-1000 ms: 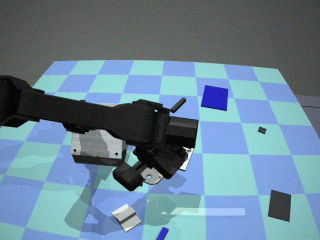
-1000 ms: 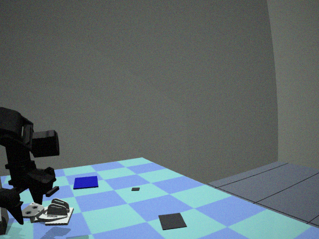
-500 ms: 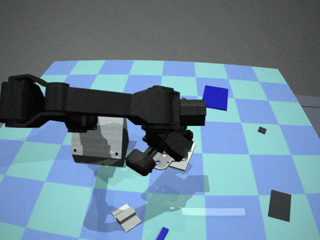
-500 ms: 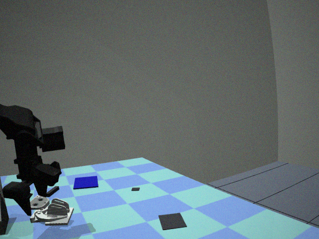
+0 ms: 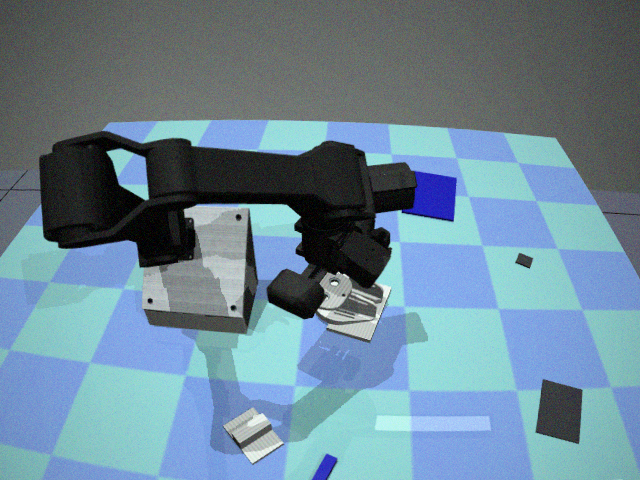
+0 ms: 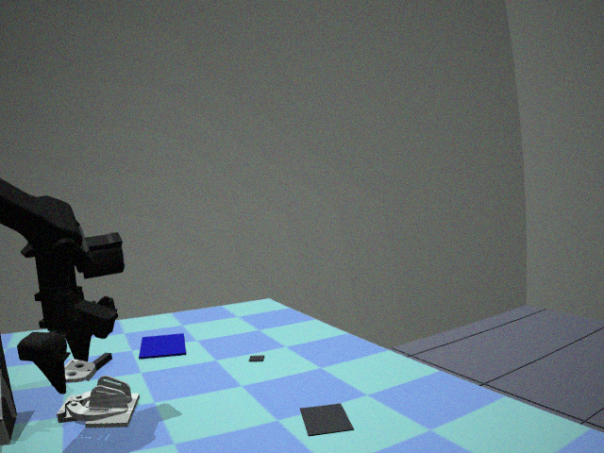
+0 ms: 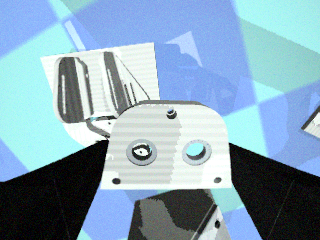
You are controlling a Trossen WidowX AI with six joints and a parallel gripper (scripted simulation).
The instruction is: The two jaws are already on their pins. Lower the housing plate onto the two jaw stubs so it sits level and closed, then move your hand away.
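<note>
My gripper [image 5: 337,298] [image 6: 74,375] [image 7: 166,146] is shut on the pale housing plate [image 5: 341,287] [image 6: 87,371] [image 7: 167,172] by its two sides. The plate has two large holes and looks about level. In the exterior view it hangs above the assembly, with a gap below. The pale base [image 5: 354,331] [image 6: 108,421] [image 7: 137,57] lies on the table and carries the two jaws with their dark-faced pads [image 5: 368,304] [image 6: 108,400] [image 7: 70,92]. In the wrist view the base is up and left of the plate. The plate hides the stubs; part of the assembly shows through its left hole.
A grey wedge-shaped block [image 5: 217,279] stands left of the gripper. A ribbed pale piece [image 5: 261,443] lies nearer the front, beside a blue bar [image 5: 324,467]. A black bar [image 6: 103,360] lies behind the plate. A blue square [image 5: 439,198] [image 6: 163,345] lies farther back.
</note>
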